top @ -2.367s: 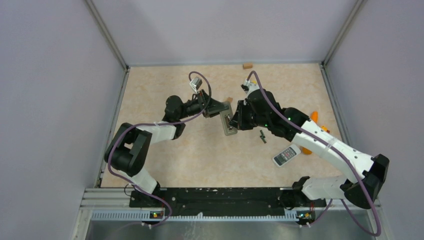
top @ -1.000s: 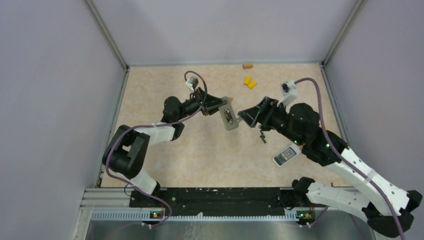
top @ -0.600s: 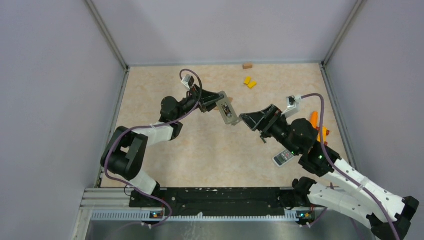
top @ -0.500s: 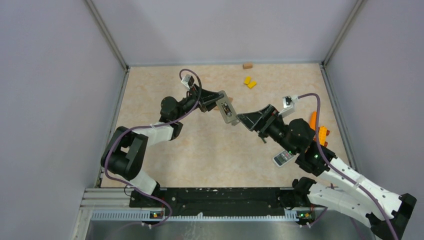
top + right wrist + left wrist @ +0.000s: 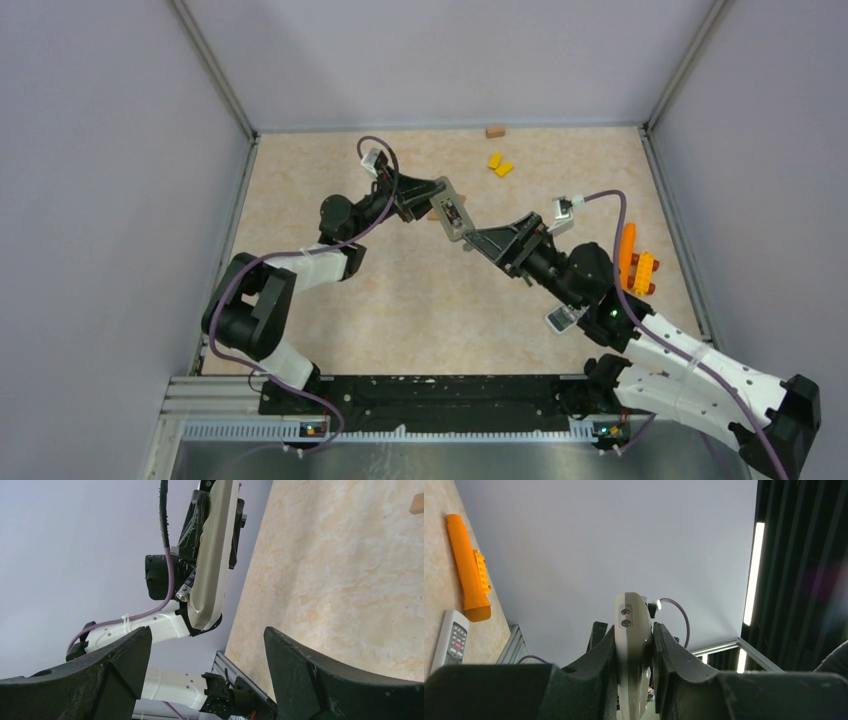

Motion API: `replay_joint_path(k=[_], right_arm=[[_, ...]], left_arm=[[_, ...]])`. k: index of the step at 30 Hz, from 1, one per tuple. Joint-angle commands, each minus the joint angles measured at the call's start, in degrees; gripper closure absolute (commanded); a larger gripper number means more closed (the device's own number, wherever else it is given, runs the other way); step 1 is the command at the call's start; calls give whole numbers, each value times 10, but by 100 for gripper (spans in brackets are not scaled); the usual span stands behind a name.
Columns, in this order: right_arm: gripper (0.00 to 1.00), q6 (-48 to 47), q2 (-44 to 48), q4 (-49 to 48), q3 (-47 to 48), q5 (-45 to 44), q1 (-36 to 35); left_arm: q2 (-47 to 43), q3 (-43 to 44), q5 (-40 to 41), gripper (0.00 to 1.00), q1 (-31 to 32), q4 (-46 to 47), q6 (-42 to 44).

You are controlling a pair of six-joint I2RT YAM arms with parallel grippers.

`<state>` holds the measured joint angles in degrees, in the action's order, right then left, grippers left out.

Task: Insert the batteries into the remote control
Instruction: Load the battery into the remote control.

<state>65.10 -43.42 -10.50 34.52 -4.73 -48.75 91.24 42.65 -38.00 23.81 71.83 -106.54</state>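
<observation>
Grey-cased remote control point(image 5: 453, 216), top view: lifted off the counter point(image 5: 330, 170) near its middle, back face up. The bay is uncovered, with something dark and a reddish spot inside; I cannot tell whether that is a seated cell.
Left end effector point(image 5: 434, 203), top view: clenched on the remote control's far end.
Right end effector point(image 5: 478, 240), top view: spread and empty, its tips just beside the remote control's near end but apart from it.
Batteries, top view: none plainly visible lying loose; the right arm covers the patch of counter below it.
Bystanders, top view: a white remote point(image 5: 560, 319) half under the right arm, an orange tool point(image 5: 627, 250) near it, and two yellow blocks point(image 5: 497, 163) and a brown block point(image 5: 494, 131) toward the far wall.
Left wrist view: the remote control is seen end-on, squeezed between both dark fingers point(image 5: 600, 652); the grip looks centred and firm.
Right wrist view: both fingers are wide apart with nothing between them. The remote control stands edge-on ahead, in the other arm's grasp.
Step in hand: judged mid-loading, with one arm presenting the bay and the free arm carrying nothing.
Next move: likely calls for the right arm to close and work on the cell already sticking out at the bay. It would then seat the cell in the bay and press it against the spring, while the left stops the case twisting.
</observation>
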Motion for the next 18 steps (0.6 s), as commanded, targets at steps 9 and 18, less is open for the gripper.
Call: replay_joint_path(k=[9, 18], right_arm=[[28, -1, -38, -104, 1, -20, -5], [36, -8, -57, -84, 16, -34, -5]], left_arm=[[-1, 5, 8, 95, 14, 77, -34], [15, 8, 10, 96, 17, 99, -48]])
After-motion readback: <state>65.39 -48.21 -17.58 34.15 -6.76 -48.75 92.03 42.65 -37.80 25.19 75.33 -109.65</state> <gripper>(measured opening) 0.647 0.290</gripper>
